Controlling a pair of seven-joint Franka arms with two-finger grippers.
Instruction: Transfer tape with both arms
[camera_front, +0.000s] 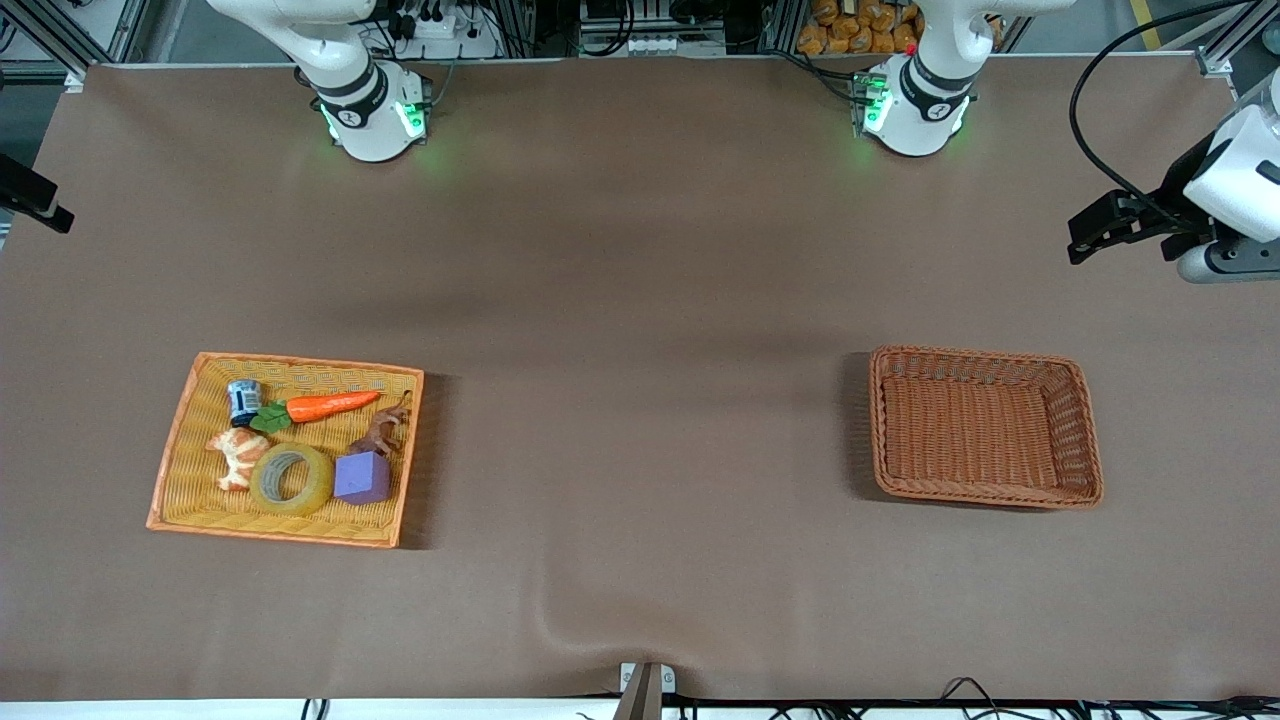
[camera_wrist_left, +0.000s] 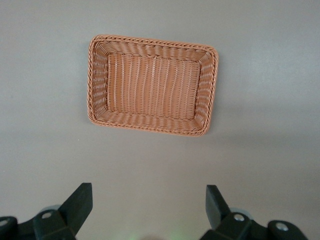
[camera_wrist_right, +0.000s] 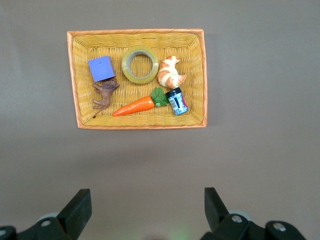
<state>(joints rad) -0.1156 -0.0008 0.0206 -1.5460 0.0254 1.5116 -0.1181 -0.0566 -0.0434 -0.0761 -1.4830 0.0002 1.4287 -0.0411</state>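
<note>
Nearest the front camera, in the flat orange-rimmed yellow wicker tray (camera_front: 178, 470) at my right arm's end of the counter (camera_front: 640, 300), lies the translucent yellowish roll of tape (camera_front: 291, 479) with its grey core, flat on its side. It sits between the orange-and-white toy (camera_front: 238, 456) cat and the purple cube (camera_front: 362, 477), touching or nearly touching both. Farther from the camera in the same tray are the small blue-labelled can (camera_front: 243, 401), the orange plastic carrot (camera_front: 325, 406) and the brown toy horse (camera_front: 383, 430).

My right hand (camera_wrist_right: 145, 207) hangs high above the bare counter beside that tray, fingers spread wide and holding nothing. The step in hand, as I judge it, is my first reach for the tape. To do it well I should come straight down over the ring and put one finger into the hole and the other outside the wall, on the side nearest the tray's rim, where neither cube nor cat crowds it. Pinching across the whole ring risks catching those neighbours.

Toward my left arm's end stands the deeper brown wicker basket (camera_front: 1085, 440), with nothing in it. My left hand (camera_wrist_left: 149, 205) waits high over the counter near that basket, fingers likewise spread and holding nothing, well placed to receive the roll at mid-counter.
</note>
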